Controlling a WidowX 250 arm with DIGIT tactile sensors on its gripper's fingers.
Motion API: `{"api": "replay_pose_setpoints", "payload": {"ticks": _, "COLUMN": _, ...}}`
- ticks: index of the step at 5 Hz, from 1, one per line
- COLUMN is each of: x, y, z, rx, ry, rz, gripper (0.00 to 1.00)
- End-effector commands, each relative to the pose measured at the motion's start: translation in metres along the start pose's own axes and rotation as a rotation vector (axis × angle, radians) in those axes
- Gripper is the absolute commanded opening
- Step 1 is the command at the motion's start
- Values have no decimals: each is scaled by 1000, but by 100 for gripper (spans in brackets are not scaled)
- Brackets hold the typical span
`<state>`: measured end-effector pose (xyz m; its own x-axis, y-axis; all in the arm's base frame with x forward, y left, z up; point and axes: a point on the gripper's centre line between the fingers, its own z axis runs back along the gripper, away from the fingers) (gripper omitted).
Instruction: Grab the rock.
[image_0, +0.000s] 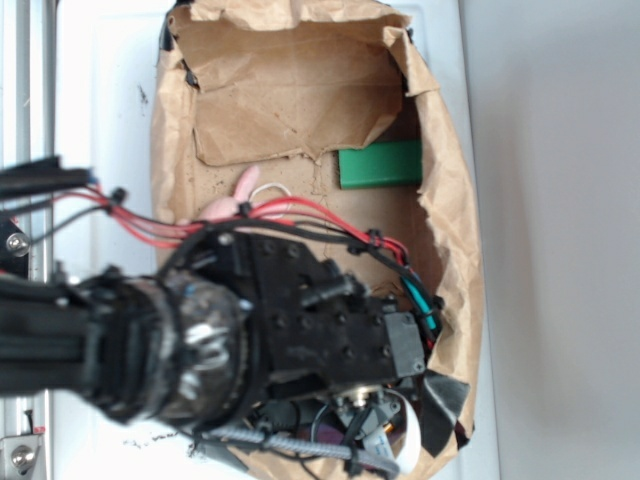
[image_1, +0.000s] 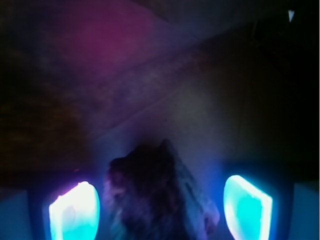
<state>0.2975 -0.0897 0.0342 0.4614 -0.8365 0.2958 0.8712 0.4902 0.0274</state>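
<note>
Brown paper lined the bin (image_0: 300, 90); my gripper (image_1: 160, 207) stood spread around the rock (image_1: 157, 195), closing needed next.

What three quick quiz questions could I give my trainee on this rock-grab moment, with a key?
1. True or false: in the wrist view, the rough dark grey-brown rock sits between the two glowing fingers of the black gripper.
2. In the exterior view, which object lies by the far right wall of the crumpled brown paper bag: A) the green rectangular block, B) the pink plush bunny?
3. Is the rock visible in the exterior view?

Key: 1 true, though contact cannot be judged; 2 A; 3 no, the robot arm blocks it.
</note>
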Motion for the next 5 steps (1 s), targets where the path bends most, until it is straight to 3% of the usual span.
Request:
{"api": "replay_pose_setpoints", "payload": {"ticks": 1, "x": -6, "y": 19, "z": 9, "rx": 55, "ry": 15, "rz": 106, "gripper": 0}}
{"api": "replay_pose_setpoints", "payload": {"ticks": 2, "x": -33, "y": 34, "z": 37, "rx": -12, "ry": 13, "rz": 246, "gripper": 0}}
{"api": "replay_pose_setpoints", "payload": {"ticks": 3, "x": -53, "y": 44, "z": 66, "rx": 33, "ry": -12, "rz": 349, "gripper": 0}}
{"api": "replay_pose_setpoints", "payload": {"ticks": 4, "x": -68, "y": 50, "z": 98, "rx": 111, "ry": -2, "rz": 484, "gripper": 0}}
{"api": "replay_pose_setpoints", "payload": {"ticks": 5, "x": -73, "y": 45, "z": 124, "rx": 147, "ry": 20, "rz": 580, "gripper": 0}}
